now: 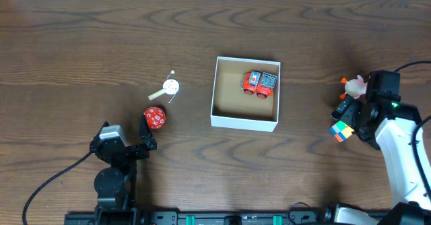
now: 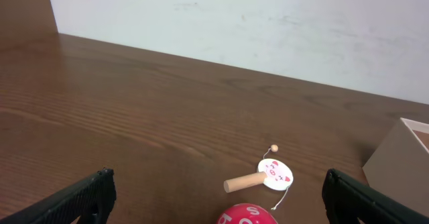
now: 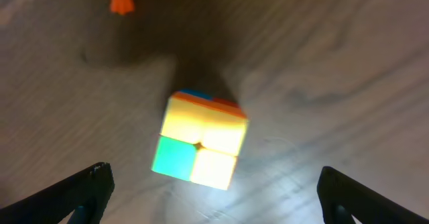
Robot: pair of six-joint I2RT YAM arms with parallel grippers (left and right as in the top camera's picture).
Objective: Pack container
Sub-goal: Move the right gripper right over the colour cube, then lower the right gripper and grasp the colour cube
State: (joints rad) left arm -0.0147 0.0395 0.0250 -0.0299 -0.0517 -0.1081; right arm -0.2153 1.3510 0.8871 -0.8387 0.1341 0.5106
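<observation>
Currently the right gripper (image 3: 213,187) is spread wide and empty, with the cube (image 3: 200,142) centred just ahead of its fingers. The left gripper (image 2: 216,196) is also wide and empty, a red ball (image 1: 155,117) just ahead of it. The container (image 1: 244,122) sits between both grippers, well apart from each, holding a car (image 1: 260,83).

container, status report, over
Left gripper open, near red die. Right gripper open over puzzle cube. Container holds only a red toy car. Nothing between cube and container.
</observation>
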